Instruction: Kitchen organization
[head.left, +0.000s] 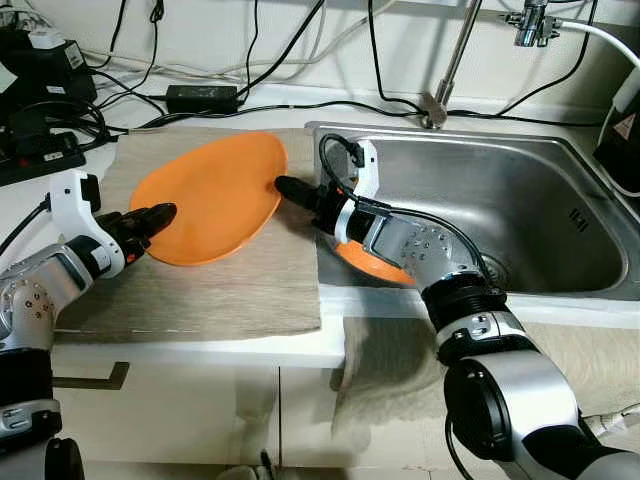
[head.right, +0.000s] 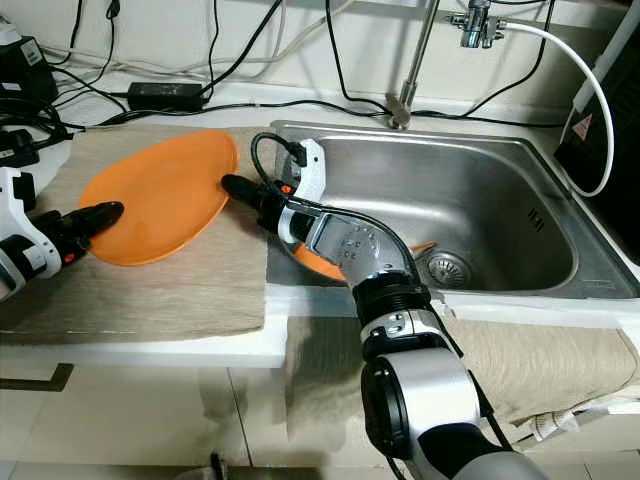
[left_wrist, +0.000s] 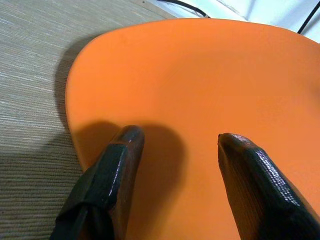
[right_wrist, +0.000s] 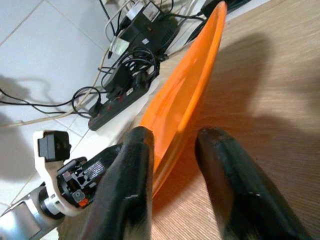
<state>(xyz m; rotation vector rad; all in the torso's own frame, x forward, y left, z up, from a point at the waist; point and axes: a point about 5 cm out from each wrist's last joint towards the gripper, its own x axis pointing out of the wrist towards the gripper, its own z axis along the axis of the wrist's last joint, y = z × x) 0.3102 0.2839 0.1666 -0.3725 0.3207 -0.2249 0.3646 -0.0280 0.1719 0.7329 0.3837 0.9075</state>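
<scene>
Orange plate (head.left: 212, 196) tilted on mat (head.left: 230, 285), both grippers' fingers apart at its edges, second orange dish (head.right: 318, 262) in sink (head.right: 480, 200)

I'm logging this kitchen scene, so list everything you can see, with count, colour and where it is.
Plate: one, orange, on the mat, tilted, not held.
Second dish: one, orange, in the sink behind the right arm.
Mat: one, beige, on the counter left of the sink.
Sink: one, steel, right.
Tap: one, metal, behind the sink.
Power strip: one, black, far left.
Left gripper: open, at the plate's left edge.
Right gripper: open, astride the plate's right rim.
</scene>
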